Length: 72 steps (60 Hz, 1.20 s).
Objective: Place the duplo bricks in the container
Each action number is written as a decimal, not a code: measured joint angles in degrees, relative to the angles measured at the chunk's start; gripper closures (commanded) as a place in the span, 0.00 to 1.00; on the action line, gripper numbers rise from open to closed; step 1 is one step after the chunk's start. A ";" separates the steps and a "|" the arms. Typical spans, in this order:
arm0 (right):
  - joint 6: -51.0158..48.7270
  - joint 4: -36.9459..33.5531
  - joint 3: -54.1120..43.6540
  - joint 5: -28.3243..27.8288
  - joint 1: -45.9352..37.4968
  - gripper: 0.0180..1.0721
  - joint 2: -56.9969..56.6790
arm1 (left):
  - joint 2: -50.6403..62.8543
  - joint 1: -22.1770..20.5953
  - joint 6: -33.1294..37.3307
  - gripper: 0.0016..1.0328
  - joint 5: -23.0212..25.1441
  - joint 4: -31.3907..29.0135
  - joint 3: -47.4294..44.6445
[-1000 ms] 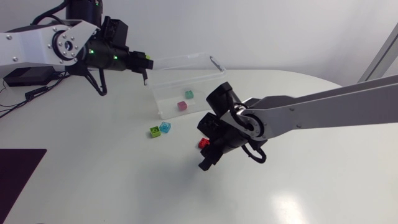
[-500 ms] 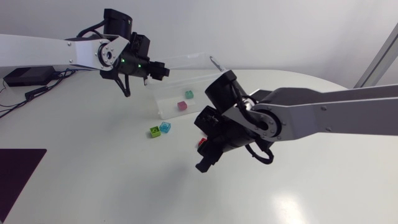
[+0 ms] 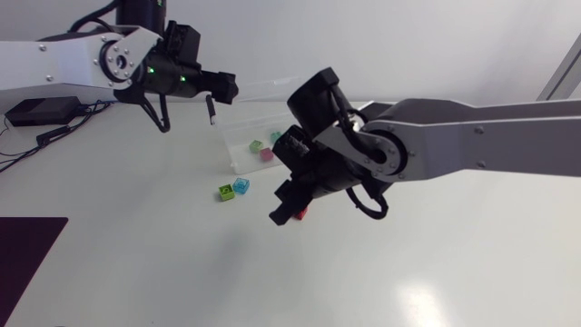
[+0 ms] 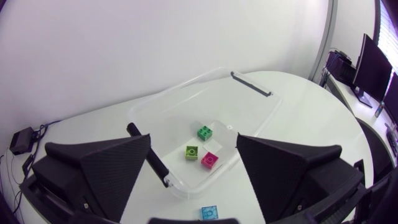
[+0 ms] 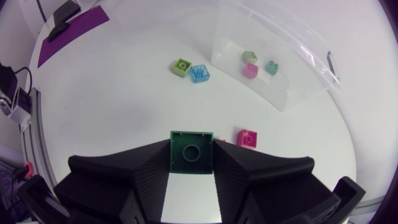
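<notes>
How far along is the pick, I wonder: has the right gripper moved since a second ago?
Yes. In the head view the right gripper has shifted left and upward, ending nearer the blue brick, which has stayed put.

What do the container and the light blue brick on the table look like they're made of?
Container: probably thin clear plastic, glossy; the table shows through its walls. Blue brick: likely hard translucent plastic, smooth; it looks tinted and see-through, with crisp edges.
</notes>
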 measured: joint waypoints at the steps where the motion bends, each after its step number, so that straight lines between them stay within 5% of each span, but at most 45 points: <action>1: 0.20 -0.02 0.50 0.11 -0.07 0.71 0.13 | -0.83 0.09 0.00 0.04 0.00 0.00 -0.50; 26: 2.16 -1.57 16.26 2.58 -0.92 0.71 8.66 | -18.91 3.48 2.71 0.06 0.09 -1.44 -19.91; 42: 2.58 -1.95 22.82 2.99 -1.64 0.71 13.94 | -20.72 6.27 7.85 0.06 5.88 -0.70 -31.45; 72: 3.48 -2.32 33.44 4.74 -2.91 0.71 21.57 | -19.76 6.27 11.21 0.05 7.30 4.83 -37.51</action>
